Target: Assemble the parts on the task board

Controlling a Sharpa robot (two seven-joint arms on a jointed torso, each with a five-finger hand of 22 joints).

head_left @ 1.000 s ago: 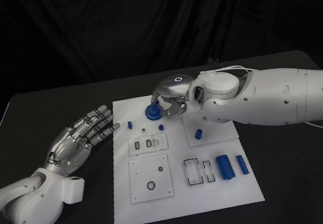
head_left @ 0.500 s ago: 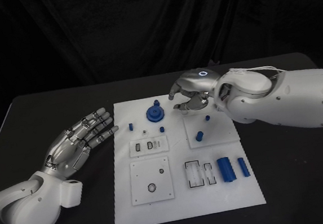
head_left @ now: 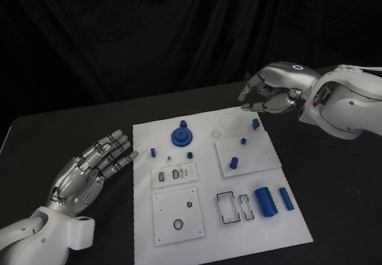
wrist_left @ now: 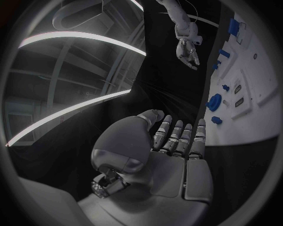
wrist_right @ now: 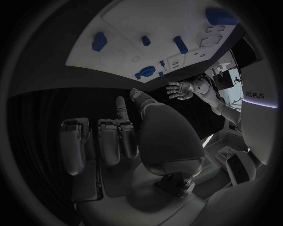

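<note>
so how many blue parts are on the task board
9 that show: a disc, three small pegs beside it at the far left, three small pieces at the far right, two cylinders near right. Tiny ones may be hidden.

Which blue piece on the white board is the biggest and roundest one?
The round blue disc with a knob on top, near the far edge of the task board. The other blue pieces are small pegs or slim cylinders.

Setting: robotics lab or test cell | Evidence: black worktop [head_left: 342, 170], black curtain backdrop [head_left: 175, 27] at 12 o'clock, white task board [head_left: 221, 236] centred with fitted test pieces
</note>
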